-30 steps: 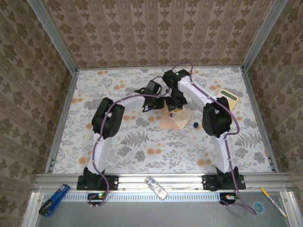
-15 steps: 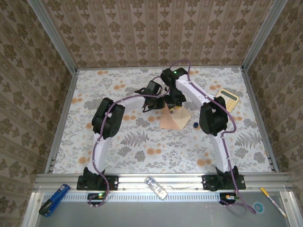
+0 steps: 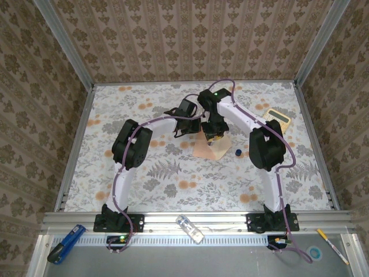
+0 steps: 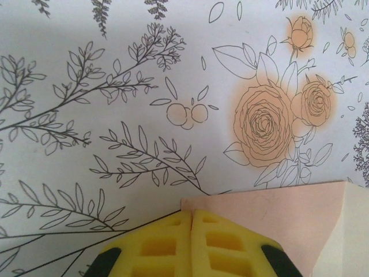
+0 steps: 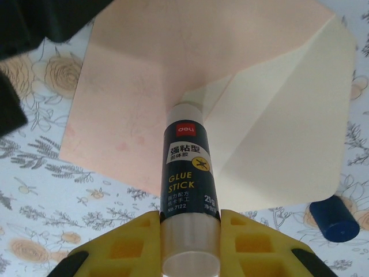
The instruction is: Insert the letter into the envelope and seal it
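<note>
The salmon-pink envelope (image 3: 206, 148) lies flat in the middle of the table with its cream flap (image 5: 288, 133) open to the right. My right gripper (image 5: 190, 214) is shut on a dark glue stick (image 5: 188, 161). The stick's tip touches the envelope (image 5: 144, 86) at the fold of the flap. My left gripper (image 4: 191, 212) is shut, and its yellow fingertips rest on the far left corner of the envelope (image 4: 271, 219). From above, the left gripper (image 3: 193, 124) sits just left of the right gripper (image 3: 214, 132). The letter is hidden.
The glue stick's blue cap (image 3: 237, 152) lies just right of the envelope, also in the right wrist view (image 5: 333, 218). A yellow calculator (image 3: 279, 118) sits at the far right. On the near rail lie a clear small bottle (image 3: 190, 228), a blue tool (image 3: 64, 243) and a pen (image 3: 332, 246).
The right arm has shifted the glue stick a little over the envelope, away and then back toward me. The left arm has stayed where it was.
</note>
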`<state>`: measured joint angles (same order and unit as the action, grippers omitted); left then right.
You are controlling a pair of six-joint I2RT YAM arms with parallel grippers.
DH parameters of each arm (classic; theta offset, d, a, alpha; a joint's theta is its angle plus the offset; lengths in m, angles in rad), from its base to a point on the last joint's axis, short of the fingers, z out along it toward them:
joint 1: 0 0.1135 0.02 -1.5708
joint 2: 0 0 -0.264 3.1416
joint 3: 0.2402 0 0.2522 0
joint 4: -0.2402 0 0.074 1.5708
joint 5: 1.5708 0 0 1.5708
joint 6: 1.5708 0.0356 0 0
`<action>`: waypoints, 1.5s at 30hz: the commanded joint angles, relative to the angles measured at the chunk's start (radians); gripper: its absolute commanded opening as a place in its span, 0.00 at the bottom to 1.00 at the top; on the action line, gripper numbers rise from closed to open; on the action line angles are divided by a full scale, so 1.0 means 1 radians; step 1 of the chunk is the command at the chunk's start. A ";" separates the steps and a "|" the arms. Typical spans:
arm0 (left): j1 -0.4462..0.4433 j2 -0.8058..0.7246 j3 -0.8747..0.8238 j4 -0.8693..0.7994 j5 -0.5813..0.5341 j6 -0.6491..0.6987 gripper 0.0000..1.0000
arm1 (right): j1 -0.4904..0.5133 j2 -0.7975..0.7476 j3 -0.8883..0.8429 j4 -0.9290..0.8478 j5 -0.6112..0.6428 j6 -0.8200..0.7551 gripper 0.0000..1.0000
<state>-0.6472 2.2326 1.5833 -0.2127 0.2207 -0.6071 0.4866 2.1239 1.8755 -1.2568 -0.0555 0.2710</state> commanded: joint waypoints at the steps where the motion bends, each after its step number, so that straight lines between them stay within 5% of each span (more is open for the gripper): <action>1: -0.008 0.028 -0.039 -0.069 -0.007 -0.023 0.00 | 0.015 -0.061 -0.040 -0.013 -0.050 0.021 0.10; 15: -0.006 0.025 -0.049 -0.062 0.002 -0.028 0.00 | 0.021 0.053 0.020 0.004 -0.043 0.014 0.09; 29: -0.004 0.028 -0.047 -0.060 0.006 -0.028 0.00 | -0.017 0.216 0.226 -0.089 0.105 -0.036 0.08; 45: -0.005 0.017 -0.060 -0.060 -0.003 -0.034 0.00 | 0.028 0.105 0.128 -0.078 -0.020 -0.024 0.08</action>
<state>-0.6453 2.2314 1.5700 -0.1890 0.2325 -0.6369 0.4965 2.2360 2.0514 -1.3170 -0.0391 0.2607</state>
